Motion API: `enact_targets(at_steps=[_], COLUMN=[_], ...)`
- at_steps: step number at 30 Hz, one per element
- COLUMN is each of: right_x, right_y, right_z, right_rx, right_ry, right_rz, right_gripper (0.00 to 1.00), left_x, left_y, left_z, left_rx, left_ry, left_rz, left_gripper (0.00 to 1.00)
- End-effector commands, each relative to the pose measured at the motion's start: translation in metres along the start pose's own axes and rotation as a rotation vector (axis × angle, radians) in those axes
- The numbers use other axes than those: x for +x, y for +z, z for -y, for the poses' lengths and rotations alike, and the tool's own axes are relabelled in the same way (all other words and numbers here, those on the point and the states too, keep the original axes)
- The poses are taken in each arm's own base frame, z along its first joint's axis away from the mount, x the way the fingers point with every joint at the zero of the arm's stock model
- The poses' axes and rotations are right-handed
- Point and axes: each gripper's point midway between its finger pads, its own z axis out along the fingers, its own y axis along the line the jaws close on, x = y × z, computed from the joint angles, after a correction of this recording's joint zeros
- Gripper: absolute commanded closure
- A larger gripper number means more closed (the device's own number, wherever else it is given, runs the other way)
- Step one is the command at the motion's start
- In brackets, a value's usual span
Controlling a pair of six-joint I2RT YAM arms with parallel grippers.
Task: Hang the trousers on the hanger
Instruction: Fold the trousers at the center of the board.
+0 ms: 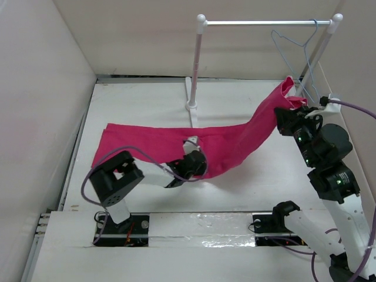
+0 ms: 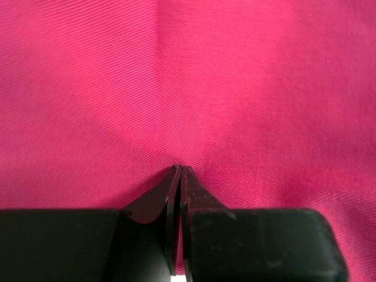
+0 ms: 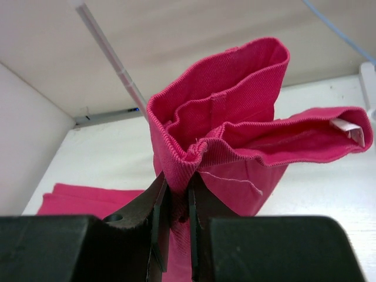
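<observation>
The magenta trousers (image 1: pixel 153 141) lie across the table from the left and rise at the right end. My right gripper (image 1: pixel 292 107) is shut on that raised end, pinching the bunched hem (image 3: pixel 235 100) between its fingers (image 3: pixel 176 182); it holds it up beside the rack's right post. My left gripper (image 1: pixel 197 160) is low at the near edge of the trousers' middle. Its jaws (image 2: pixel 181 170) are closed with pink cloth (image 2: pixel 188 76) creasing into the tips. The pale-blue wire hanger (image 1: pixel 305 46) hangs from the silver bar just above the raised hem; its wire also shows in the right wrist view (image 3: pixel 335 27).
A rack with white posts (image 1: pixel 197 64) and a silver bar (image 1: pixel 264 23) stands at the back; its left post's base (image 1: pixel 192 106) meets the trousers' far edge. White walls (image 1: pixel 35 117) enclose the table on the left, back and right.
</observation>
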Motion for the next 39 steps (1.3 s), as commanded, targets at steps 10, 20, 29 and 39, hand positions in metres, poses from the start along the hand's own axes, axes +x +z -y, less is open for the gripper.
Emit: enact_targets(at_steps=[10,20,29,39], right_x=[-0.052,-0.033,0.036,0.296], right_y=[0.018,0.056,0.090,0.057], right_z=[-0.081,-0.140,-0.241,-0.407], right_rx=[-0.286,-0.364,-0.470,-0.695], right_ry=[-0.035,-0.050,-0.057,-0.134], right_rz=[0.043,-0.025,-0.139,-0.506], right_gripper=[1.00,1.00,1.00,0.78], left_x=[0.053,-0.103,-0.258,-0.282], left_y=[0.044,-0.041,-0.229,-0.321], left_z=[0.148,0.070,-0.007,-0.027], left_rx=[0.223,0.189,0.209,0.138], left_ry=[0.078,-0.010,-0.139,-0.156], left_rz=[-0.128,0.141,0.613,0.816], left_gripper=[1.00,0.60,0.62,0.64])
